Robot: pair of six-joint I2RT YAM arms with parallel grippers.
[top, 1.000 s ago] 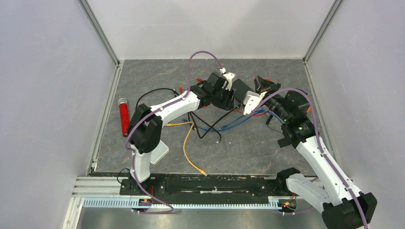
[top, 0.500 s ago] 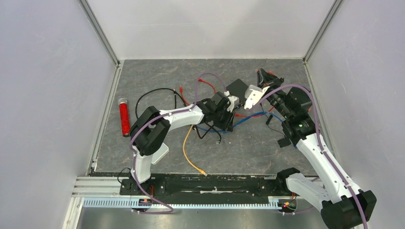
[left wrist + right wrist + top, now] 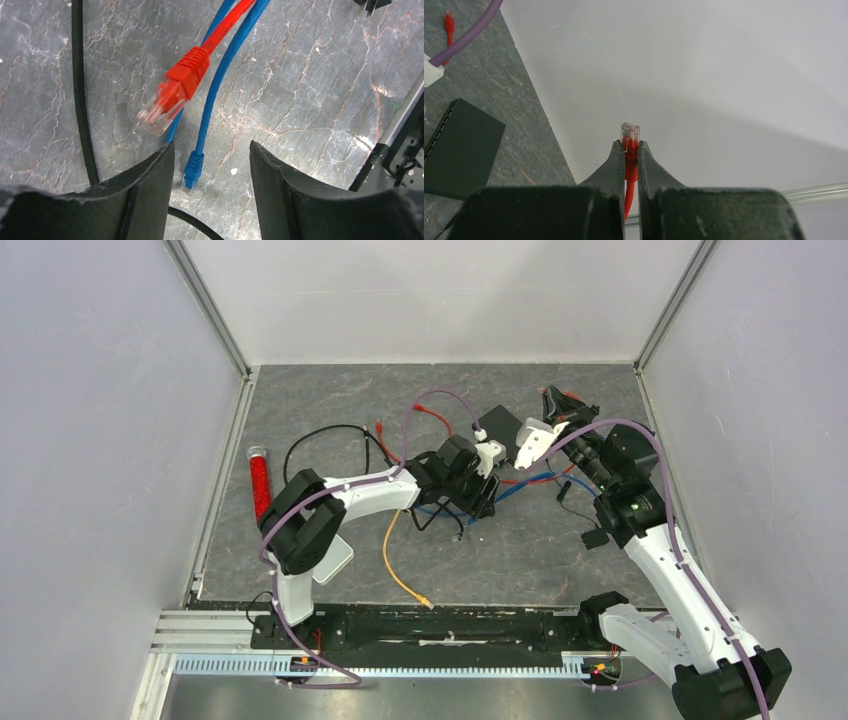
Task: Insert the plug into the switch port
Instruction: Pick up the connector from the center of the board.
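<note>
Plug (image 3: 629, 132) pinched in right end effector (image 3: 630, 147), approach step: next needs aligning with switch (image 3: 464, 147) down-left; left end effector (image 3: 210, 150) wide.

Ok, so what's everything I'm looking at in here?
network switch: one, black, far middle of the mat.
red plug: one, red with a clear tip, pinched in the right gripper, up off the mat.
loose red plugs: three, red, one lying across a blue cable.
blue cables: two strands, blue, mid-mat; one ends in a blue plug.
black cable: one, black, looped left of centre.
orange cable: one, orange, near middle.
tube: one, red, left edge of the mat.
mat: one, grey marbled, covering the table.
left gripper: open, low over the cables.
right gripper: shut on the red plug.
</note>
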